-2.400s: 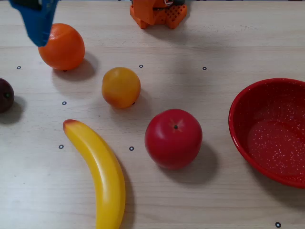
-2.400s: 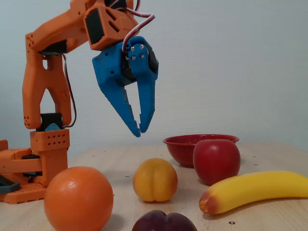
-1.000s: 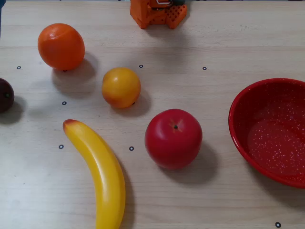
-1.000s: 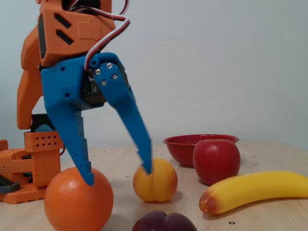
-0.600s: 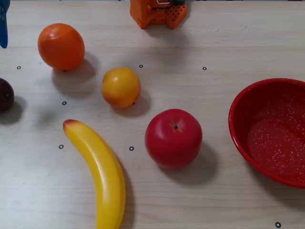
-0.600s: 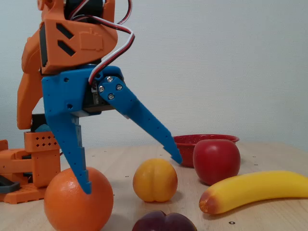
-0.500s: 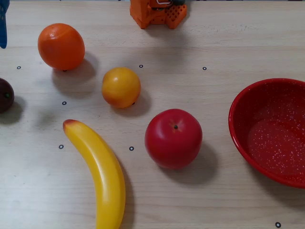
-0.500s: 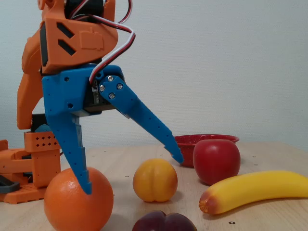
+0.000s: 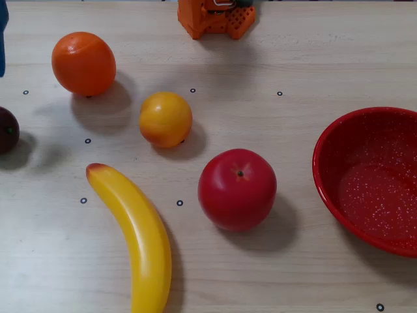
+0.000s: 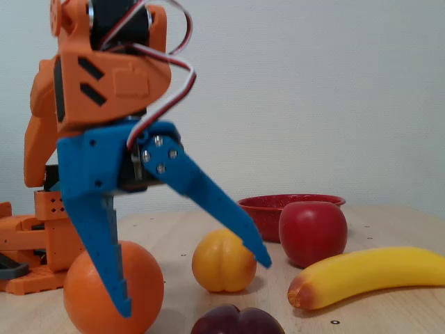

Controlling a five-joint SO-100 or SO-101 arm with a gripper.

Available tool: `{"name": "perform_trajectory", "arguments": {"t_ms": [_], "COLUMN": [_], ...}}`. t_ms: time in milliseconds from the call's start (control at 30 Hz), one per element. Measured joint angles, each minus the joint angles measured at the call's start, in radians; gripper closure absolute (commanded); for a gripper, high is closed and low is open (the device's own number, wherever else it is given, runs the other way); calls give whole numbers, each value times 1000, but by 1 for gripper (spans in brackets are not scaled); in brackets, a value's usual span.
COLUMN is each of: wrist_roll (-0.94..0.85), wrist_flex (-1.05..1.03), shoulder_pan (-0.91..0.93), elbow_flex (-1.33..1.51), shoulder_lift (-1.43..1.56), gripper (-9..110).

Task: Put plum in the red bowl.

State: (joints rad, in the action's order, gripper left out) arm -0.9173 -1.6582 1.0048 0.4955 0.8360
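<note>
Blue two-finger gripper [image 10: 195, 289] jaws spread wide above small dark purple plum [image 10: 236, 321], speckled red bowl [image 9: 368, 179] well apart

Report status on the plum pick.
Pincer wide open, empty, above the plum. Plum on table, far from red bowl. Orange beside the pincer; apple toward the bowl.

Pale wood-grain tabletop [image 9: 300, 59] dotted with small black ring marks, orange arm base [image 9: 215, 17] at its far edge. Nearest the blue gripper [image 10: 195, 289]: dark maroon plum [image 9: 7, 130], round orange [image 9: 83, 63]. Farther off: yellow-orange peach [image 9: 165, 119], long yellow banana [image 9: 133, 233], glossy red apple [image 9: 237, 189]. Farthest away: wide speckled red bowl [image 9: 371, 179].
</note>
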Motion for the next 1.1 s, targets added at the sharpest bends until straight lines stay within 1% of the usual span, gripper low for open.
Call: {"name": "perform_trajectory", "arguments": {"t_ms": [533,1100], "wrist_roll": [0,0], "wrist_flex": [89,137], "shoulder_pan": [-5,-15], "elbow_flex": [-2,6], "shoulder_lift": [-55,-106], "gripper": [56,56]}}
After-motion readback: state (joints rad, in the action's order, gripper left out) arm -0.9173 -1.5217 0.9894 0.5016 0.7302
